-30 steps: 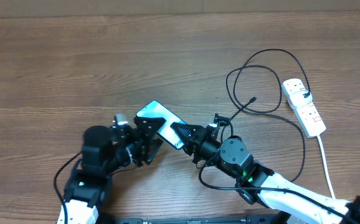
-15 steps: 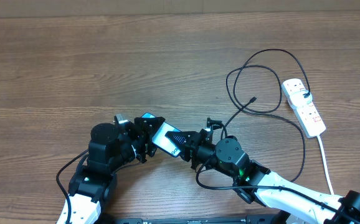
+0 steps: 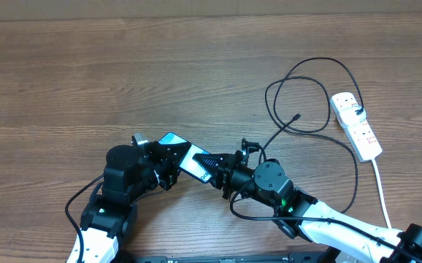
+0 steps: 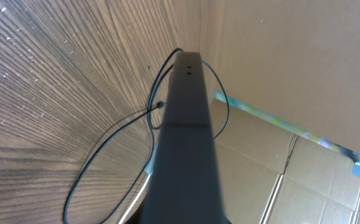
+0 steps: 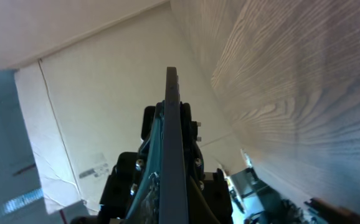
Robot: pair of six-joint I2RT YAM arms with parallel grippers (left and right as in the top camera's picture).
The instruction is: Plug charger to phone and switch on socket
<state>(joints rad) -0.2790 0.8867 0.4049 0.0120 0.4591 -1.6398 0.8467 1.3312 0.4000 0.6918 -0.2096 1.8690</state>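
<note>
The phone (image 3: 187, 155), light blue screen up, is held between both arms at the near middle of the table. My left gripper (image 3: 169, 162) is shut on its left end and my right gripper (image 3: 212, 166) is shut on its right end. The left wrist view shows the phone (image 4: 183, 137) as a dark bar running away from the camera. In the right wrist view the phone (image 5: 172, 143) is a thin edge with the left gripper behind it. The charger (image 3: 328, 67) loops black at the right, its connector tip (image 3: 297, 116) lying free. The socket (image 3: 357, 126) lies at the far right.
The socket's white cord (image 3: 383, 197) runs toward the near right edge. The charger's black cable passes close under my right arm (image 3: 320, 215). Bare wooden tabletop (image 3: 123, 73) covers the left and back. Cardboard walls (image 4: 279, 93) stand beyond the table.
My left gripper has shut on the phone's left end. The phone and my right gripper have shifted slightly toward the near left.
</note>
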